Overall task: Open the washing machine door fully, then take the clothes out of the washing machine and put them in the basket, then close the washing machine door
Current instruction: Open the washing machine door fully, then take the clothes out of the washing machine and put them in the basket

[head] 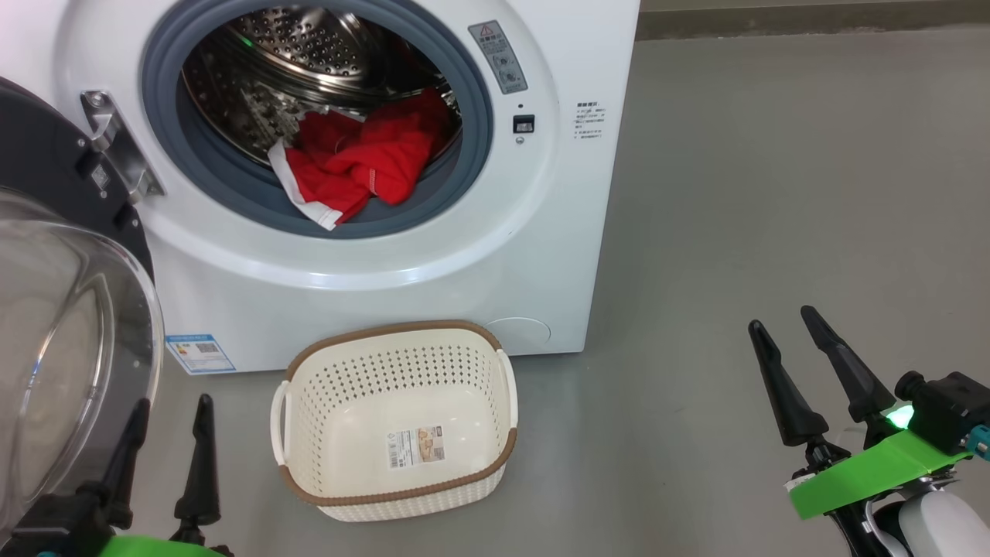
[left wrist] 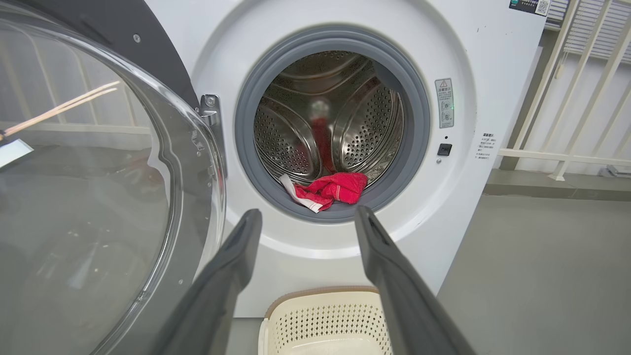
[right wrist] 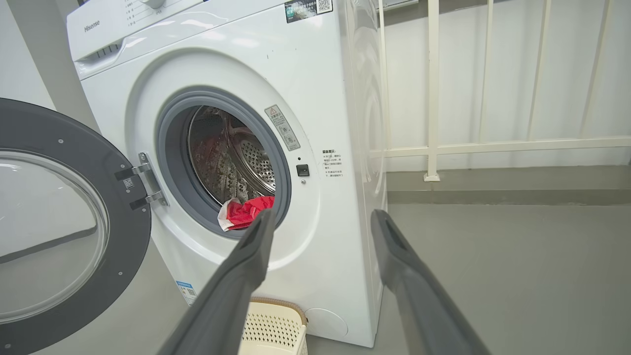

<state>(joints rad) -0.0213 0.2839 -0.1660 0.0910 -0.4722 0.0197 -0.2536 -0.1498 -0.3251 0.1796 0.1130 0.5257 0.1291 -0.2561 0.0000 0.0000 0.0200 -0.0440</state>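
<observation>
The white washing machine (head: pixel 534 232) stands with its round black door (head: pixel 54 309) swung wide open to the left, glass bowl bulging outward. Red clothes (head: pixel 360 162) with white trim lie at the drum's front lip on the grey gasket, also seen as clothes (left wrist: pixel 330 190) and clothes (right wrist: pixel 244 213). The cream basket (head: pixel 396 418) sits empty on the floor right in front of the machine. My left gripper (head: pixel 172 414) is open at the lower left, just beside the door glass. My right gripper (head: pixel 783 325) is open at the lower right, well clear of the machine.
Grey floor (head: pixel 773 193) stretches to the right of the machine. A white railing (right wrist: pixel 434 98) and wall stand behind and to the right. The open door (left wrist: pixel 98 187) takes up the space on the left, close to my left fingers (left wrist: pixel 236 256).
</observation>
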